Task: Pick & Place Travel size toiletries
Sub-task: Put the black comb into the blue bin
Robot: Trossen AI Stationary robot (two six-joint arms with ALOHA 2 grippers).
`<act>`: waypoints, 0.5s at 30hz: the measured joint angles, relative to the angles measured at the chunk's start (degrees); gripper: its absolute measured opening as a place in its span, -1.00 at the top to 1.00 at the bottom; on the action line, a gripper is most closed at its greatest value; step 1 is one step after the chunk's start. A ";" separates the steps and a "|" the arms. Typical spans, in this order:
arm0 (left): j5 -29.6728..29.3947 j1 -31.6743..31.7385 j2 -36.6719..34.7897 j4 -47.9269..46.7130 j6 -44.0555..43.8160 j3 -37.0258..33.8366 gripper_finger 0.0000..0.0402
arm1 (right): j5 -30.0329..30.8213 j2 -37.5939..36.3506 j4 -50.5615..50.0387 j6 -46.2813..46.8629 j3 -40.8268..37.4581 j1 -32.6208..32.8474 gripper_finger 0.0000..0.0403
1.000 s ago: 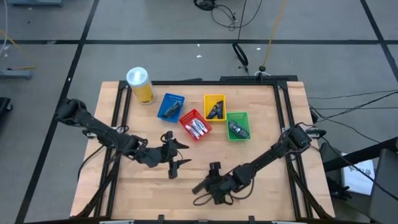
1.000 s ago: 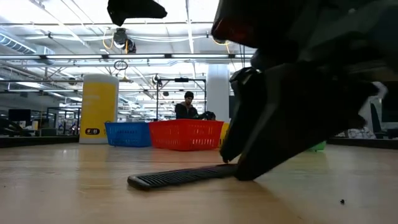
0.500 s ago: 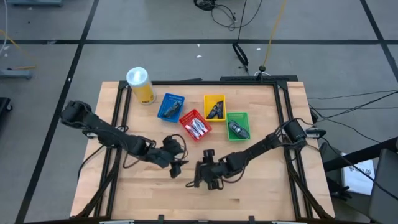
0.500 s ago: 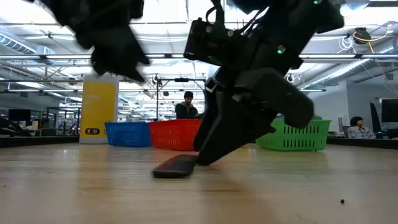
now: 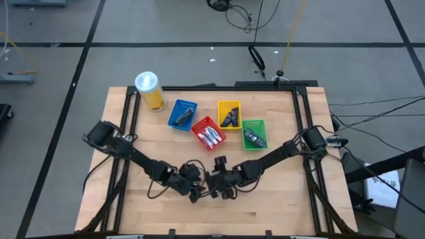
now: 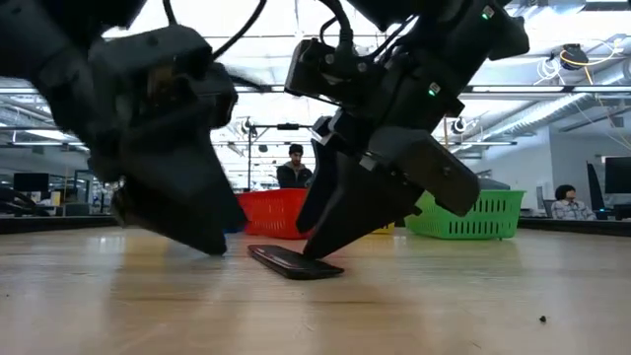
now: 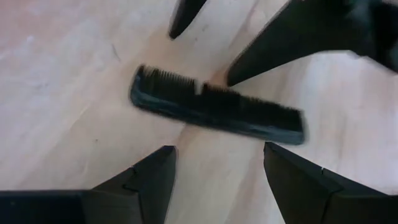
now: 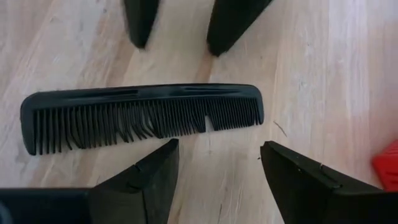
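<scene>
Four small plastic baskets are set in a cluster on the far half of the wooden table [image 5: 279, 199].

Blue basket [image 5: 182, 113]: dark flat items are held in it; their number cannot be told.

Red basket [image 5: 208, 132]: silvery-white mini tubes [image 5: 211, 137] are laid side by side in it, about three.

Yellow basket [image 5: 229, 114]: dark pieces are held in it; no count can be made.

Green basket [image 5: 253, 133]: one dark rounded piece [image 5: 252, 138] is seen in it.

One tall yellow canister [image 5: 150, 91] with a white lid is stood upright just beside the blue basket, near the far left corner.

One black comb [image 8: 140, 116] is laid flat on the bare wood on the near half of the table, outside every basket, between the two grippers. Several of its teeth are bent and a gap is seen in the row.

Left gripper [image 5: 194, 191]: lowered close to the table at the comb's left side, its two fingers [image 7: 152, 180] held apart, both on the same side of the comb's line, nothing gripped.

Right gripper [image 5: 219, 188]: lowered at the comb's right side, facing the left one, its fingers [image 8: 149, 177] likewise held apart, nothing gripped. In the low view one fingertip is seen at or just above the comb's end; contact cannot be told.

Count: four baskets, one canister, one comb, two arms. Two people are seen in the room beyond the table.
</scene>
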 joint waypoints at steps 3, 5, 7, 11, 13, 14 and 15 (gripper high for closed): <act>-0.39 0.64 2.60 2.30 -2.04 0.14 -0.20 | -1.00 -0.01 0.87 -0.53 -0.01 0.82 -0.09; -0.39 1.34 4.02 3.87 -5.35 0.21 -0.20 | -3.11 -0.15 0.87 -0.66 -0.01 1.29 -0.09; 0.03 2.04 4.90 5.93 -7.22 0.15 -0.20 | -4.52 -0.17 0.46 -0.71 -0.01 1.95 -0.09; 0.79 3.49 5.17 10.25 -5.45 0.09 -0.20 | -5.35 -0.26 0.15 -2.41 -0.01 2.94 -0.09; 2.56 4.39 5.22 13.09 -2.53 0.07 -0.20 | -5.82 -0.26 0.50 -2.60 -0.01 2.96 -0.09; 3.93 4.89 5.30 14.41 -0.99 0.04 -0.20 | -5.84 -0.26 0.55 -2.60 -0.01 2.96 -0.09; 5.96 5.43 5.42 15.22 0.34 0.16 -0.20 | -5.84 -0.26 0.64 -2.60 -0.01 2.90 -0.09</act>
